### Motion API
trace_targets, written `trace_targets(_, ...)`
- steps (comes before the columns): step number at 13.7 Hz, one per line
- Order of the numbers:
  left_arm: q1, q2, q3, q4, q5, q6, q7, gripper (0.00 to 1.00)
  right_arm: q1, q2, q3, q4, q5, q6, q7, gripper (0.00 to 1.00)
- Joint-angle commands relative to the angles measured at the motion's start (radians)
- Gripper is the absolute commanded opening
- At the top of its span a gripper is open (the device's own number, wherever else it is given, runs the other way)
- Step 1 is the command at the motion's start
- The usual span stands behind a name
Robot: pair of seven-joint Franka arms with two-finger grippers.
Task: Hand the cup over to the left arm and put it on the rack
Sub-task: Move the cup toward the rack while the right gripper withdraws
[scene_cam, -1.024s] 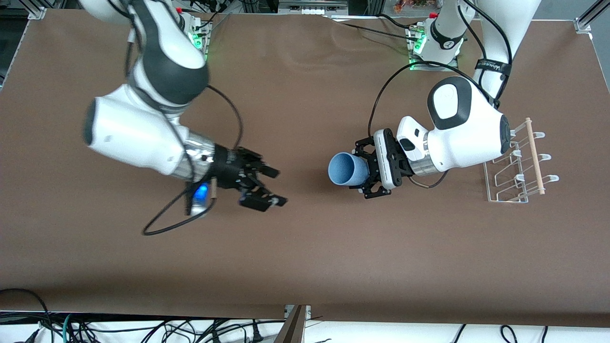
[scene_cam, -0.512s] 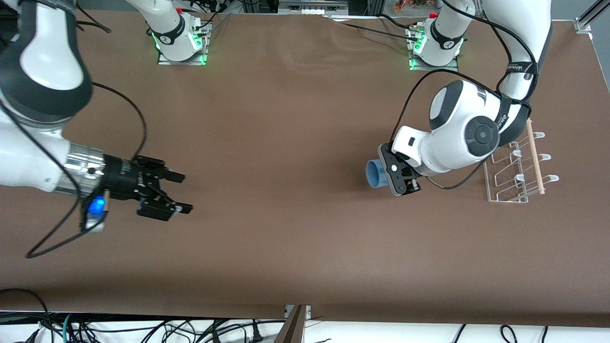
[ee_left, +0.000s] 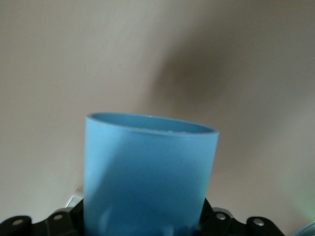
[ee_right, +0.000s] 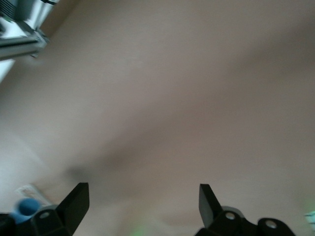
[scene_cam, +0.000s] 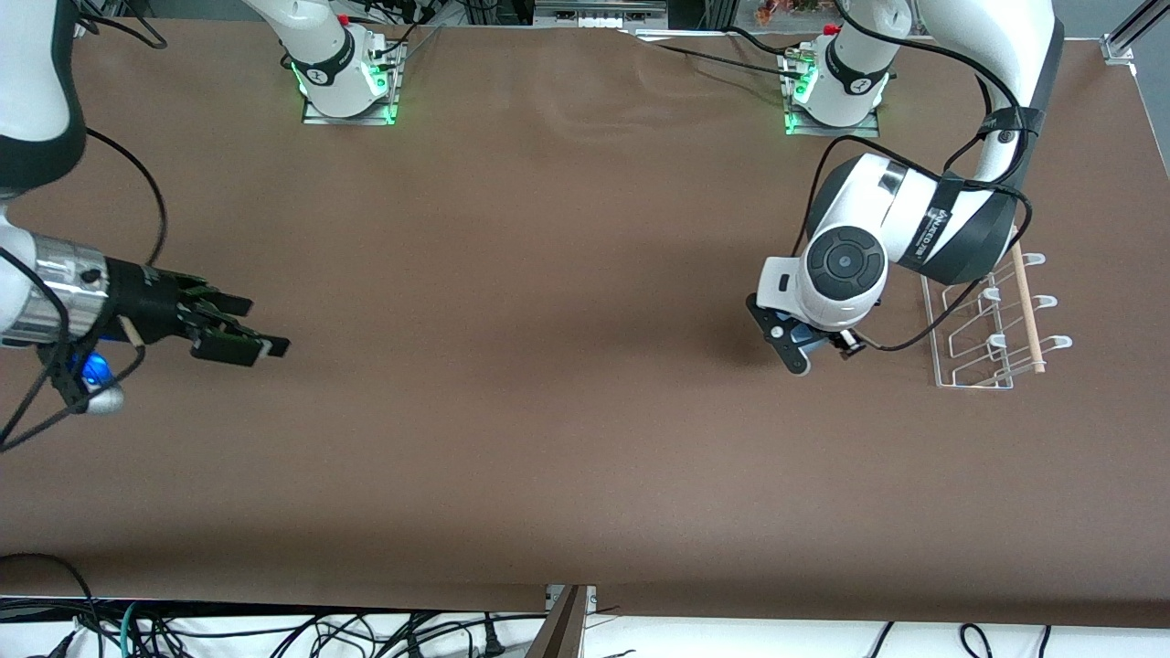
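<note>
The light-blue cup point(ee_left: 150, 177) fills the left wrist view, with the black jaws closed against its lower sides. In the front view only a sliver of the cup point(scene_cam: 810, 337) shows under the left arm's white wrist. My left gripper point(scene_cam: 813, 345) is shut on the cup and points down at the table, just beside the white wire rack point(scene_cam: 969, 366) with its wooden dowel point(scene_cam: 1026, 302). My right gripper point(scene_cam: 265, 326) is open and empty, high over the table at the right arm's end. Its two black fingertips point(ee_right: 74, 201) stand wide apart.
The brown table mat point(scene_cam: 548, 274) lies bare between the two arms. The arm bases point(scene_cam: 343, 78) with green lights stand along the table's edge farthest from the front camera. Loose black cables point(scene_cam: 137, 201) hang by the right arm's wrist.
My left arm has carried the cup from the table's middle to beside the rack and turned its wrist down. My right arm has drawn back, open, toward its own end of the table.
</note>
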Motion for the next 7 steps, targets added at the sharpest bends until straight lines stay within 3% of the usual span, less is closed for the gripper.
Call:
trace_targets(1,0.014,0.018,0.011,0.004,0.131,-0.049,-0.021,0.01,-0.008,-0.03,-0.036,-0.013,-0.041,-0.054,-0.101,0.99)
trace_targets(4,0.022,0.06,0.018,0.004,0.303,-0.191,-0.023,0.0,-0.008,-0.08,-0.047,-0.054,-0.108,-0.084,-0.158,0.99)
trace_targets(7,0.062,0.078,0.025,0.001,0.45,-0.294,-0.021,0.01,-0.004,-0.312,-0.025,-0.4,-0.211,0.037,-0.305,0.99)
